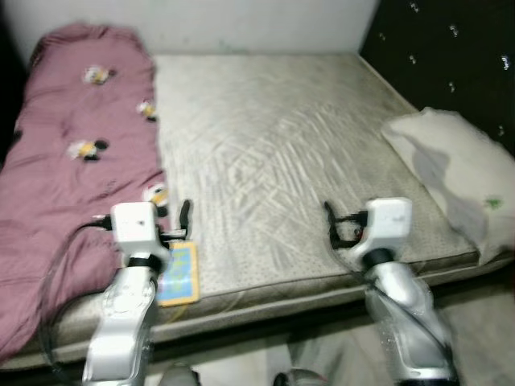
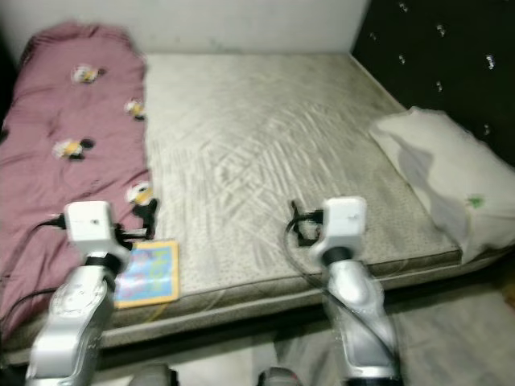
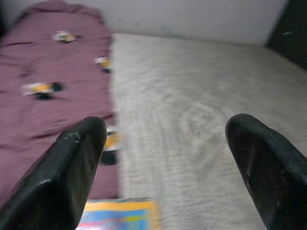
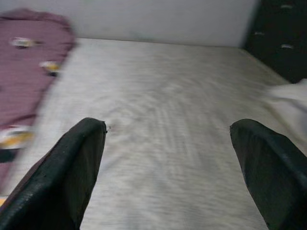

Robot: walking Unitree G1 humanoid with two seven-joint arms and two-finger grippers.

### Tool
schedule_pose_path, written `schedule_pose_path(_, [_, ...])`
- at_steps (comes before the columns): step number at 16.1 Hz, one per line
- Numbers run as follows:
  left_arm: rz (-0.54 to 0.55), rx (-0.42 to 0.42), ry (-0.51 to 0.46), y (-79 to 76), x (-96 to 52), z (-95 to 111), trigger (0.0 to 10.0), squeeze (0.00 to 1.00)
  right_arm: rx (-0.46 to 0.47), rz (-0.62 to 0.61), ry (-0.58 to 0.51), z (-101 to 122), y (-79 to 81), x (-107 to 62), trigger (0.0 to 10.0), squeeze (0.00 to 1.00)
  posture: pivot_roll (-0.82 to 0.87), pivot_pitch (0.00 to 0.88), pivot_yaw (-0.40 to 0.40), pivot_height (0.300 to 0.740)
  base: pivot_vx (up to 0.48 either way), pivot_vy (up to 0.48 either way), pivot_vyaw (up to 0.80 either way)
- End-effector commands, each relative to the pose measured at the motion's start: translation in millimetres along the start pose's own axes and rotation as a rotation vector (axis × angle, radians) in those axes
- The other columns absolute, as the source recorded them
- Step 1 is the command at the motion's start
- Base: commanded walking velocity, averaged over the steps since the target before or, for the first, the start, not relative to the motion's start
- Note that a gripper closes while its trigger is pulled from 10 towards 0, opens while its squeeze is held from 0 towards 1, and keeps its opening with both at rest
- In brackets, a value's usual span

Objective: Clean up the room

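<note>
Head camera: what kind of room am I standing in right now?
Most likely a bedroom. A bare mattress lies ahead, with a pink blanket along its left side and a pale pillow against a dark tufted headboard on the right. A colourful book lies near the left gripper.

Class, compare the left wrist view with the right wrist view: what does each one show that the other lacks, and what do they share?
Left wrist only: the colourful book lying below the open left pincer. Right wrist only: the white pillow at the mattress edge, beyond the open right pincer. Both: the grey mattress, the maroon blanket with cartoon prints, and the pale wall behind.
</note>
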State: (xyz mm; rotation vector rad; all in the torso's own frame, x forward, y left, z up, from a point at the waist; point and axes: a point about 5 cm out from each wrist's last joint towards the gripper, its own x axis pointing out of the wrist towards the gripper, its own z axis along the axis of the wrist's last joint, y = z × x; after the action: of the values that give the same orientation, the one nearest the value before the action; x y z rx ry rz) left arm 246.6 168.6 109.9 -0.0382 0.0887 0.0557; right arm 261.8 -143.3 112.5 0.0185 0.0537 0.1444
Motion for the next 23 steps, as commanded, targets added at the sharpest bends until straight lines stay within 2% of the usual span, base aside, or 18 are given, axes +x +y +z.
schedule_pose_path(1, [-0.012,-0.008,-0.014,-3.3,1.4,4,10.0,0.0,-0.022,-0.019,-0.01,3,-8.2,-1.3,10.0,0.0,0.0,0.071,-0.088,0.74,0.0,0.476,0.0])
schedule_pose_path(5, [0.001,-0.001,-0.009,0.0,0.8,-1,10.0,0.0,-0.011,-0.06,-0.02,3,-13.9,4.8,10.0,0.0,0.01,0.07,-0.099,0.74,0.0,0.476,0.0])
schedule_pose_path(8, [0.003,0.002,-0.011,1.7,1.9,1,10.0,0.0,-0.006,-0.04,-0.03,5,-7.0,7.0,10.0,0.0,0.01,0.068,-0.096,0.74,0.0,0.476,0.0])
schedule_pose_path(12, [0.008,0.0,-0.023,1.7,3.5,3,10.0,0.0,-0.005,-0.037,-0.033,5,-6.7,9.0,10.0,0.0,0.01,0.067,-0.093,0.74,0.0,0.477,0.0])
schedule_pose_path(13, [0.006,0.003,-0.051,0.6,2.5,6,10.0,0.0,-0.003,-0.037,-0.033,5,-6.5,9.2,10.0,0.0,0.01,0.067,-0.093,0.74,0.0,0.48,0.0])
schedule_pose_path(18, [0.002,0.011,-0.047,-2.3,0.9,5,10.0,0.0,0.018,-0.013,-0.041,5,1.7,8.5,10.0,0.0,0.01,0.072,-0.092,0.74,0.0,0.0,0.0])
schedule_pose_path(21, [0.013,0.02,-0.051,-1.7,1.6,6,10.0,0.0,0.02,-0.023,-0.031,4,-0.3,9.9,10.0,0.0,0.01,0.073,-0.09,0.74,0.0,0.0,0.0])
schedule_pose_path(23, [0.014,0.027,-0.057,-1.6,3.2,7,10.0,0.0,0.021,-0.036,-0.028,4,-2.5,10.8,10.0,0.0,0.01,0.077,-0.092,0.74,0.0,0.0,-0.8])
